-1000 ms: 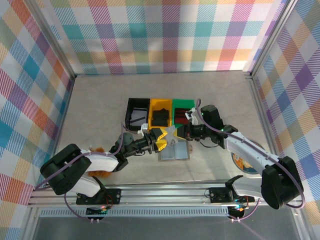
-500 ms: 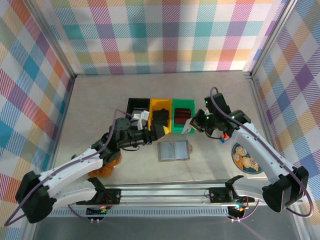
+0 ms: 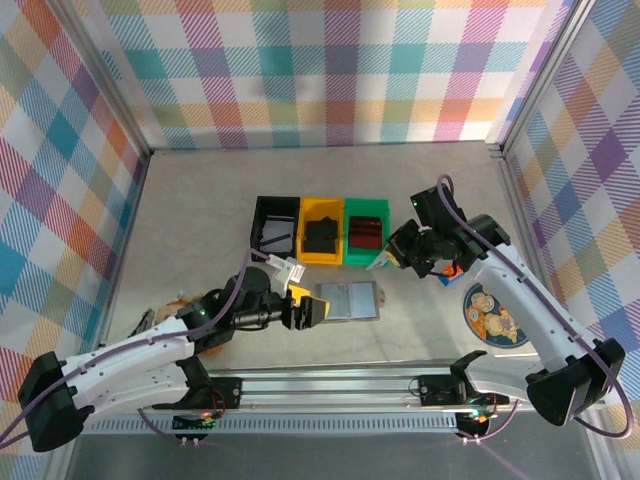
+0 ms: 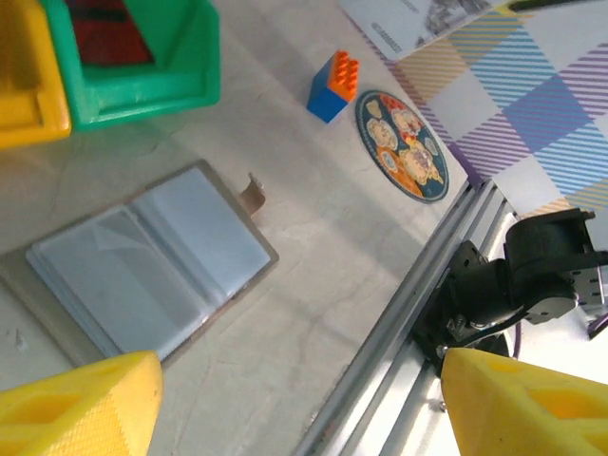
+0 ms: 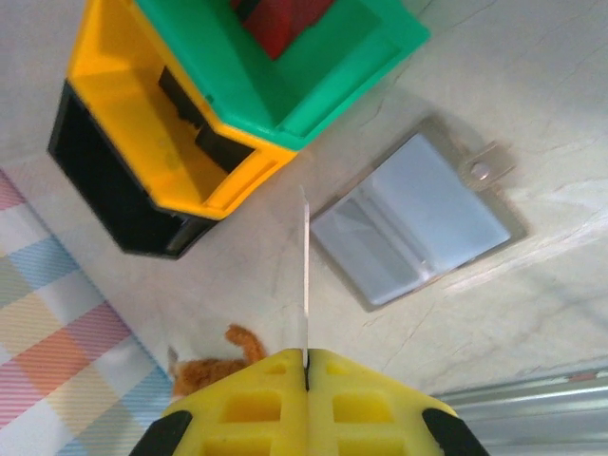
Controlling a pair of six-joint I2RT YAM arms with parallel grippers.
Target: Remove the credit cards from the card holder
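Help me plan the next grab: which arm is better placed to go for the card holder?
Left, I'd say. The left gripper stands open beside the card holder; the right gripper is shut on a card, farther off near the green bin.

There are three bins: one black bin, one yellow bin, one green bin. One card holder, with two panels. Two cards I can count: one reddish card, one thin card seen on its edge. One round disc, one blue-orange block, one orange furry thing
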